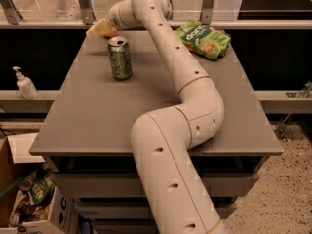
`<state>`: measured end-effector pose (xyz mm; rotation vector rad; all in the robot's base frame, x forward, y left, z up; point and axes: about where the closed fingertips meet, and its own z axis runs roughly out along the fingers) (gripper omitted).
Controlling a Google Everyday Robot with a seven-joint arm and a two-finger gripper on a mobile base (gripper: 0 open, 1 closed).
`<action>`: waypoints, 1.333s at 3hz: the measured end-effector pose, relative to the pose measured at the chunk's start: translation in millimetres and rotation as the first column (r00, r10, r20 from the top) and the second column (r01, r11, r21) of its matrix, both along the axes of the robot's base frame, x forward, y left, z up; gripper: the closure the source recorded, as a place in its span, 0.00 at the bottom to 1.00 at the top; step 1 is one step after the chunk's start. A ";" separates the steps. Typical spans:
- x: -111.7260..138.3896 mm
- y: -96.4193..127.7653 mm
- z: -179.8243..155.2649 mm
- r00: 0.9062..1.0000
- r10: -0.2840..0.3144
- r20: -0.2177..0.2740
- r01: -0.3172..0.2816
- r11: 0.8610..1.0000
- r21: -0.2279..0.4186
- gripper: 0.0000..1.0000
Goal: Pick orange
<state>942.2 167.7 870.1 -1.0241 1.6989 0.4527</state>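
Gripper: 11 o'clock corner of table, at orange; jaws open. Risk: weak hold, orange rolls off far edge.

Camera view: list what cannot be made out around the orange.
- Orange: camera view, mostly covered by the hand at the table's far left corner; contact unclear.
- Arm: camera view, base cut off by the bottom edge.
- Green bag: camera view, print too small to read.
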 end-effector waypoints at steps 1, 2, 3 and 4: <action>-11.0 -1.6 27.7 0.999 0.027 0.029 -0.027 1.000 -0.007 0.00; -21.4 -7.2 61.2 0.997 0.039 0.070 -0.037 0.999 -0.029 0.00; -33.3 -12.4 99.7 0.991 0.053 0.124 -0.048 0.998 -0.045 0.00; -45.0 -17.5 136.5 0.982 0.064 0.178 -0.057 0.997 -0.047 0.00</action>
